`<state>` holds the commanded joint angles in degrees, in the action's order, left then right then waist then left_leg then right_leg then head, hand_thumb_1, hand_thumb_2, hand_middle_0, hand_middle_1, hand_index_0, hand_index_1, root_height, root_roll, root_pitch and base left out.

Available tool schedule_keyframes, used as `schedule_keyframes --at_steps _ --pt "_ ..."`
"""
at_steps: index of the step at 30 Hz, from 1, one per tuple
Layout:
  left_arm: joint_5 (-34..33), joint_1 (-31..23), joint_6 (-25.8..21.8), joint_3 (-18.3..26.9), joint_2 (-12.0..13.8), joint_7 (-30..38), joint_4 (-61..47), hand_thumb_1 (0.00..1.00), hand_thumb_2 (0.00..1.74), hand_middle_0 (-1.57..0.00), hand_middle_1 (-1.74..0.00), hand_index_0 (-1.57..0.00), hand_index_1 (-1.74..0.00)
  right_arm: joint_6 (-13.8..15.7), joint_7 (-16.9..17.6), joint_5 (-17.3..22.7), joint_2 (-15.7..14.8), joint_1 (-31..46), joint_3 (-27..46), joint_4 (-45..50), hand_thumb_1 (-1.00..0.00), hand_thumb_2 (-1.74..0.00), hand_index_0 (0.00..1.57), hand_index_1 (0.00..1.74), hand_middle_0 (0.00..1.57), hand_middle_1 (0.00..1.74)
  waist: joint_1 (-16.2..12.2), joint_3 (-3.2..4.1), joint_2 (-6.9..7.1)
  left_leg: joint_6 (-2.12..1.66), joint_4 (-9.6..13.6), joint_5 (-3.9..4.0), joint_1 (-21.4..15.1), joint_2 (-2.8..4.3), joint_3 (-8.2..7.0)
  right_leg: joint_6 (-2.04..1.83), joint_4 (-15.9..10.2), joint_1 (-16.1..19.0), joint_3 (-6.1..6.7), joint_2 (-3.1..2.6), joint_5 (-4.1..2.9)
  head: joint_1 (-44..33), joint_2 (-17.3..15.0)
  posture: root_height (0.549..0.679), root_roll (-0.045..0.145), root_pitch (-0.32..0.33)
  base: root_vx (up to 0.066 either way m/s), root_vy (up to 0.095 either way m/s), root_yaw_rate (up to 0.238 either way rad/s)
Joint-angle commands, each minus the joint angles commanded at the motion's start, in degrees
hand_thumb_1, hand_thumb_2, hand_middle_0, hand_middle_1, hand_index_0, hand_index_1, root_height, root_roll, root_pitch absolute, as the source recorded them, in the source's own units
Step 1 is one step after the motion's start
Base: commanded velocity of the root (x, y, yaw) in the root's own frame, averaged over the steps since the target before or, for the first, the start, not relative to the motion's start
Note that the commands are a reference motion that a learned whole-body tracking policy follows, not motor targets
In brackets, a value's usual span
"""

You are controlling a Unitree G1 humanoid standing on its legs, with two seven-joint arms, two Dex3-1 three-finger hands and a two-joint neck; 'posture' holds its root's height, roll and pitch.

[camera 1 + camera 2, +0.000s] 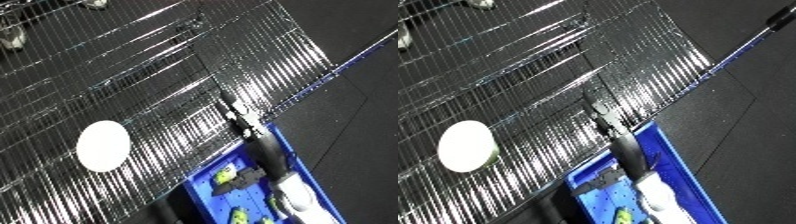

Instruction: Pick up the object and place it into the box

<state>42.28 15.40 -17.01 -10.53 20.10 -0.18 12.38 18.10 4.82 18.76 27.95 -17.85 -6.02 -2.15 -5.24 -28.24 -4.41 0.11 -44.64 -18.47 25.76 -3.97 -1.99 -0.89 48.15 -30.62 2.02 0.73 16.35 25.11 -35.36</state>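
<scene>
Object: we see a white round disc lying on the wire-mesh desk, left of the bin.
Bin: blue bin at near right, holding yellow-green items.
Right hand: over the bin's far rim; we cannot tell its fingers' state.
</scene>
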Motion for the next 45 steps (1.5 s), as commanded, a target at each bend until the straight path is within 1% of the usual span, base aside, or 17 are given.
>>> schedule_keyframes --at_steps 4,5,9,12,17,19,23,26,30,37,41,45 --pt "-0.05 -0.24 0.67 0.05 0.28 -0.07 0.03 1.00 1.74 -1.57 -1.74 -1.57 -1.74 -1.10 -0.49 -0.75 -0.69 -1.32 -1.10 -0.69 0.00 0.00 0.00 0.00 0.00 0.00 0.93 -0.15 0.28 -0.03 -0.42 0.24 0.27 -0.16 0.56 0.09 0.56 0.15 -0.47 0.17 0.17 -1.35 -0.10 0.627 0.102 -0.009 0.040 -0.041 0.168" --pt "-0.25 -0.41 1.16 0.10 0.61 -0.16 -0.08 1.00 1.74 -1.57 -1.74 -1.57 -1.74 -1.79 -0.46 -1.12 -1.18 -2.11 -1.68 -1.04 0.00 0.00 0.00 0.00 0.00 0.00 1.54 -0.26 0.56 -0.01 -0.62 0.42 0.56 -0.26 0.93 0.12 0.96 0.11 -0.84 0.25 0.29 -3.42 -0.44 0.626 0.100 -0.012 0.023 -0.054 0.171" --pt "-0.61 -0.67 1.75 0.26 1.60 -0.68 -0.13 1.00 1.74 -1.57 -1.74 -1.57 -1.74 -2.86 0.04 -1.53 -2.06 -3.42 -2.97 -1.83 0.00 0.00 0.00 0.00 0.00 0.00 3.03 -0.61 1.29 0.07 -1.30 0.79 1.61 -0.41 1.69 0.05 1.86 -0.22 -1.70 0.27 0.40 -5.78 -0.20 0.624 0.093 -0.015 0.030 -0.079 0.203" --pt "-0.79 -0.69 2.19 0.30 2.52 -1.15 -0.44 1.00 1.74 -1.57 -1.74 -1.57 -1.74 -3.41 0.40 -1.64 -2.56 -4.73 -3.93 -2.83 0.00 0.00 0.00 0.00 0.00 0.00 4.12 -0.97 1.84 0.23 -2.05 0.93 2.61 -0.47 2.22 -0.04 2.73 -0.80 -2.39 0.26 0.43 -6.25 -0.18 0.621 0.087 -0.015 0.024 -0.082 0.194" --pt "-0.93 -0.01 3.29 -0.17 3.51 -1.07 -1.27 1.00 1.74 -1.57 -1.74 -1.57 -1.74 -5.33 1.98 -1.64 -2.93 -7.93 -5.71 -5.38 0.00 0.00 0.00 0.00 0.00 0.00 5.47 -1.51 2.18 0.51 -3.07 1.03 4.20 -0.55 2.73 -0.13 4.35 -2.29 -3.28 0.37 0.58 -4.95 -1.87 0.616 0.077 -0.009 0.013 -0.041 0.136" --pt "-0.85 0.09 3.75 -0.40 3.73 -0.93 -1.52 1.00 1.74 -1.57 -1.74 -1.57 -1.74 -5.79 2.28 -1.48 -2.85 -9.06 -6.39 -6.67 0.00 0.00 0.00 0.00 0.00 0.00 5.86 -1.56 2.17 0.59 -3.60 0.84 4.68 -0.63 2.89 -0.13 4.96 -2.68 -3.47 0.44 0.78 -4.72 -2.51 0.615 0.075 -0.008 0.043 -0.003 0.098" --pt "-0.39 -0.28 4.09 -0.87 4.17 -0.76 -1.99 1.00 1.74 -1.57 -1.74 -1.57 -1.74 -6.46 2.19 -0.46 -2.54 -11.06 -7.19 -8.59 0.00 0.00 0.00 0.00 0.00 0.00 6.49 -1.56 2.07 0.75 -4.79 0.18 5.34 -0.80 3.07 -0.11 5.92 -3.28 -3.68 0.66 1.18 -3.76 -2.60 0.612 0.072 -0.007 0.055 0.012 0.085" --pt "0.08 -0.17 3.91 -1.31 4.45 -0.64 -2.21 1.00 1.74 -1.57 -1.74 -1.57 -1.74 -7.06 2.34 0.13 -2.40 -13.05 -7.90 -9.76 0.00 0.00 0.00 0.00 0.00 0.00 6.94 -1.56 1.92 0.90 -5.24 -0.15 5.83 -0.88 3.02 -0.09 6.39 -3.89 -3.86 0.85 1.32 -2.22 -3.04 0.611 0.070 -0.002 0.040 0.028 0.061" --pt "0.33 0.11 3.00 -1.56 4.57 -0.25 -2.77 1.00 1.74 -1.57 -1.74 -1.57 -1.74 -7.18 2.91 0.89 -2.23 -15.46 -8.86 -11.30 0.00 0.00 0.00 0.00 0.00 0.00 7.44 -1.56 1.80 1.10 -5.96 -0.65 6.55 -1.03 2.99 0.03 7.00 -4.63 -3.96 0.93 1.52 -0.79 -3.41 0.609 0.068 0.003 0.050 0.027 0.062" --pt "0.61 -0.07 0.60 -0.95 4.89 0.85 -5.54 1.00 1.74 -1.57 -1.74 -1.57 -1.74 -7.44 4.98 1.02 -2.26 -18.54 -9.71 -12.55 0.00 0.00 0.00 0.00 0.00 0.00 8.33 -1.56 1.34 1.65 -7.53 -1.75 8.07 -1.46 3.02 0.41 8.57 -6.48 -4.13 1.04 2.16 1.07 -1.35 0.604 0.066 0.017 0.044 0.033 0.045" --pt "0.46 -0.11 0.95 -0.63 4.97 1.05 -6.76 1.00 1.74 -1.57 -1.74 -1.57 -1.74 -8.04 5.95 1.56 -1.97 -20.29 -9.80 -13.32 0.00 0.00 0.00 0.00 0.00 0.00 8.80 -1.56 1.13 1.95 -8.24 -2.16 9.02 -1.65 2.95 0.56 9.37 -7.62 -4.20 1.12 2.34 1.65 -0.34 0.601 0.064 0.026 0.039 0.037 0.037" --pt "0.62 0.04 1.48 -0.81 5.23 1.58 -7.59 1.00 1.74 -1.57 -1.74 -1.57 -1.74 -8.82 6.39 1.79 -1.57 -22.26 -10.16 -14.52 0.00 0.00 0.00 0.00 0.00 0.00 9.28 -1.56 0.81 2.24 -9.06 -2.51 10.11 -1.81 2.88 0.62 10.20 -8.95 -4.31 1.21 2.44 2.24 1.25 0.598 0.061 0.035 0.032 0.042 0.043"
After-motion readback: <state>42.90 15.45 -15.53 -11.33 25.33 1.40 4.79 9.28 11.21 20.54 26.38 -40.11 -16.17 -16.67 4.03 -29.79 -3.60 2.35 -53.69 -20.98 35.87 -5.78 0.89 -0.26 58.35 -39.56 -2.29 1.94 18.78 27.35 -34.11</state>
